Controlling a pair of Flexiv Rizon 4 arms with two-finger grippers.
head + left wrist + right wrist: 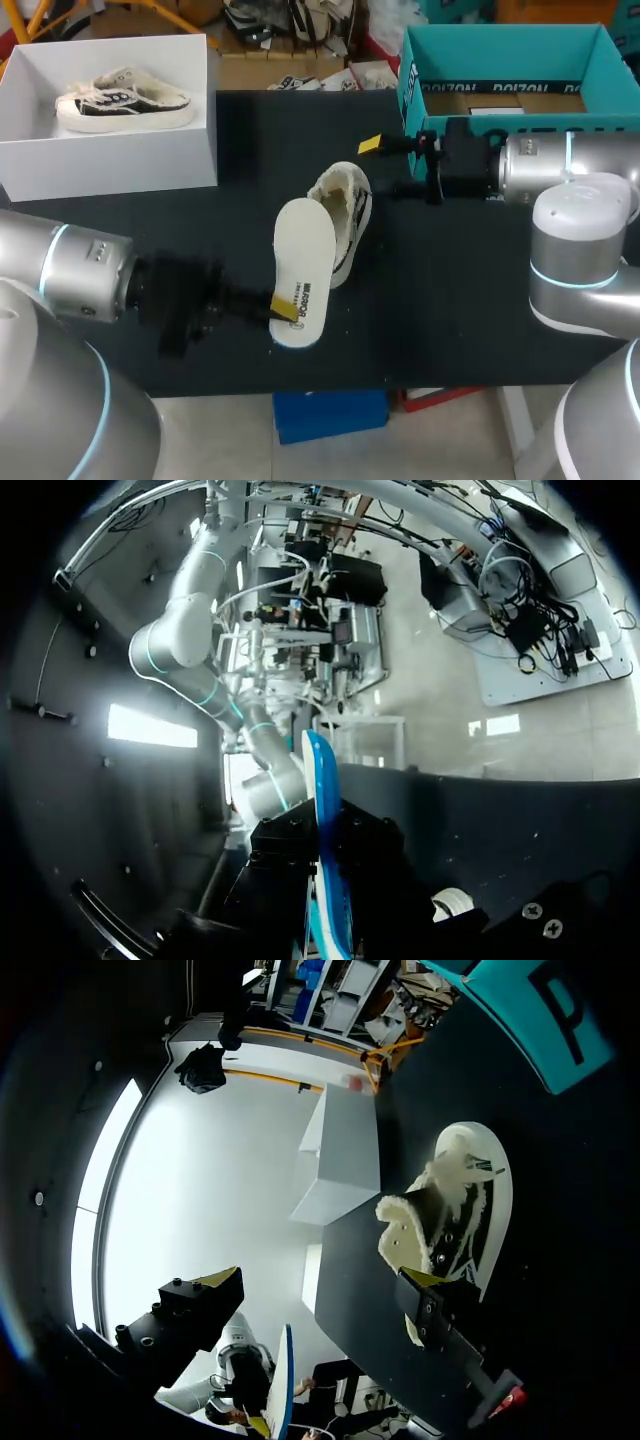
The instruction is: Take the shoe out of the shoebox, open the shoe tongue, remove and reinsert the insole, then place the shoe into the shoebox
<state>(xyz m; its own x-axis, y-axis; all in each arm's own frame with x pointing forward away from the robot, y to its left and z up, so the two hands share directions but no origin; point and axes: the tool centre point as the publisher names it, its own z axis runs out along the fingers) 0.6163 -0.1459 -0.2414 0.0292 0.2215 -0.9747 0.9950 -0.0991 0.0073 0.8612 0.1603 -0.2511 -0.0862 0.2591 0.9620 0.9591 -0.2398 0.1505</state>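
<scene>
A white insole (304, 268) is held up over the black table (470, 310), my left gripper (281, 308) shut on its near end. From the left wrist view the insole (324, 830) shows edge-on between the dark fingers of that gripper (326, 920). Just behind the insole, the fleece-lined shoe (346, 212) stands on its sole. My right gripper (388, 168) stands wide open to the right of the shoe, holding nothing. Seen from the right wrist, one of its fingers (432, 1305) is close over the shoe (455, 1210) while the other finger (205, 1300) is well off to the side. The teal shoebox (415, 90) stands at the back right.
A white box (110, 160) with a second shoe (122, 102) inside stands at the back left; it also shows beyond the shoe as the white box (340, 1160) in the right wrist view. Bare table lies at the front right.
</scene>
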